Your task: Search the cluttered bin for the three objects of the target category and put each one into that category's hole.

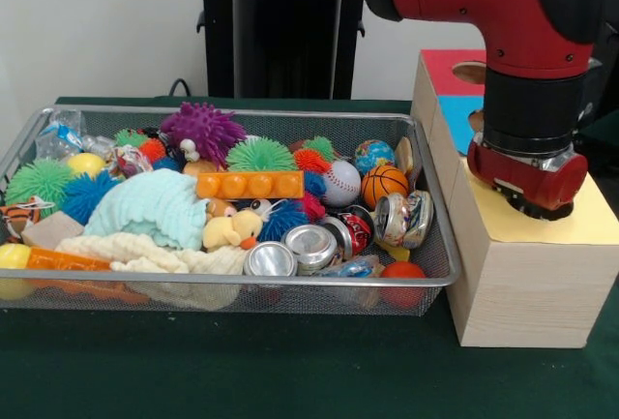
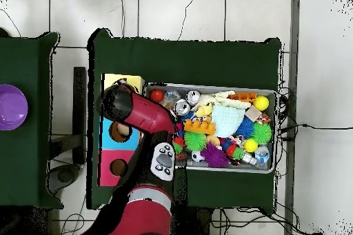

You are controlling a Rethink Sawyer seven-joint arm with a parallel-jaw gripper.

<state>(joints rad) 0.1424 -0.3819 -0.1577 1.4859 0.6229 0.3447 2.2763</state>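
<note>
The wire mesh bin (image 1: 242, 112) is full of toys; it also shows in the overhead view (image 2: 207, 86). Two wrinkly whitish bundles lie at its back left corner: one with blue patches (image 1: 58, 134), one with red patches (image 1: 129, 160). One bundle (image 2: 262, 155) shows in the overhead view. I see a third near the red ball at the bin's front right. My gripper (image 1: 537, 210) is down at the yellow top (image 1: 585, 224) of the wooden box, right of the bin. The arm's end hides the hole. In the overhead view the arm (image 2: 118, 105) covers the gripper beside the yellow top (image 2: 124, 80).
The box also has a blue-topped part (image 1: 459, 109) and a red-topped part (image 1: 443, 66) with a round opening (image 1: 469, 73). The bin holds spiky balls (image 1: 203, 129), silver cans (image 1: 271, 260), a basketball (image 1: 384, 185), a baseball (image 1: 340, 183) and a mint cloth (image 1: 155, 206). A purple bowl (image 2: 12, 107) sits on another table.
</note>
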